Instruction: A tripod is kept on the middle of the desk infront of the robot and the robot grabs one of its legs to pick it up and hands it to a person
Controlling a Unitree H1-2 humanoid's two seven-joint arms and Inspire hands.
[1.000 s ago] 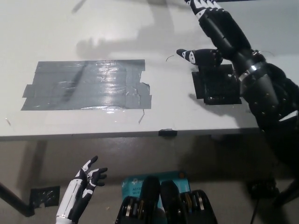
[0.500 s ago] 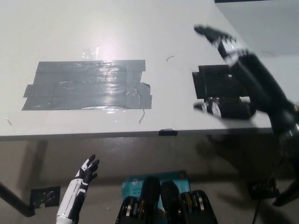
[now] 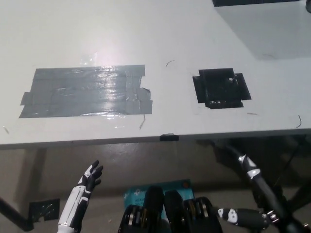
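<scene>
You see no tripod on the bench [image 3: 160, 29] to judge; left hand [image 3: 90, 177] and right hand [image 3: 260, 191] hang released below its near edge.

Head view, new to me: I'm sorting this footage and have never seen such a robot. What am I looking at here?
This is shot from a camera on a humanoid robot's head, looking steeply down at a white desk. On it lie a grey tape patch and a smaller black tape patch. No tripod shows. Below the desk edge, the white left hand rests at lower left and the black right hand hangs at lower right. Both are open, fingers apart, holding nothing.
</scene>
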